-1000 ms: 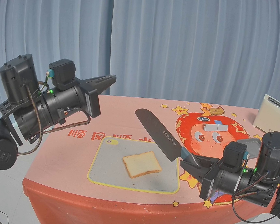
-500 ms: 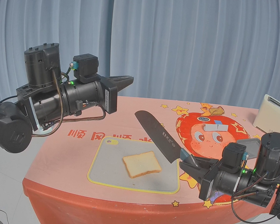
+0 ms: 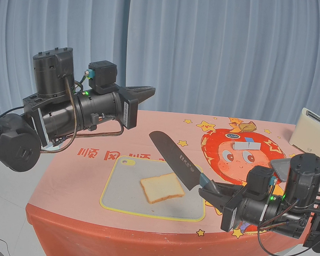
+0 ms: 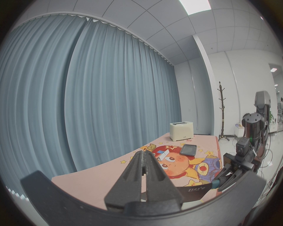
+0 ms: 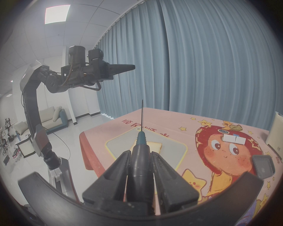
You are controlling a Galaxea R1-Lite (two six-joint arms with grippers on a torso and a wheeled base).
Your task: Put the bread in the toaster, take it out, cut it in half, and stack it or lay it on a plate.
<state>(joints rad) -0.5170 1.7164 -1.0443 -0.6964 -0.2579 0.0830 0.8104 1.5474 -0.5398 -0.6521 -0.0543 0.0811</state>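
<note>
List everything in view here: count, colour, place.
table with pink cartoon-print cloth: 1, centre
blue-grey curtain: 1, behind the table
grey plastic cutting board with yellow rim: 1, table's near middle
slice of white bread: 1, pale, on the cutting board
knife with dark blade and teal handle: 1, held over the board's right side
cream boxy toaster: 1, table's far right corner
dark grey flat rectangular dish: 1, table's right side
white-and-blue strip: 1, on the cartoon's forehead
left gripper: 1, black, jaws shut and empty, raised over the table's left
right gripper: 1, black, jaws shut on the knife's handle
</note>
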